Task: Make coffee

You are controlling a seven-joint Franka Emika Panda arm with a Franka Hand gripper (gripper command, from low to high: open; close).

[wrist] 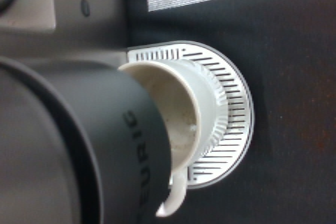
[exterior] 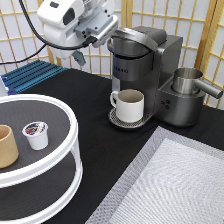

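The coffee pod (exterior: pixel 36 135) sits on the white tiered tray (exterior: pixel 70 127), light and thin-walled, best pinched at its sides; the gripper (exterior: pixel 79 57) hovers beside the coffee machine (exterior: pixel 145 55), its opening unclear

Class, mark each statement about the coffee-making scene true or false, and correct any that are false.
1. The cream mug stands on the coffee machine's drip tray. True.
2. The coffee pod sits inside the mug. False: it rests on the round white stand's upper shelf, beside the tan cup.
3. The gripper holds the pod. False: it is up near the machine's top, at the exterior view's upper left, holding nothing visible.
4. A metal jug sits on the machine's right side in the exterior view. True.
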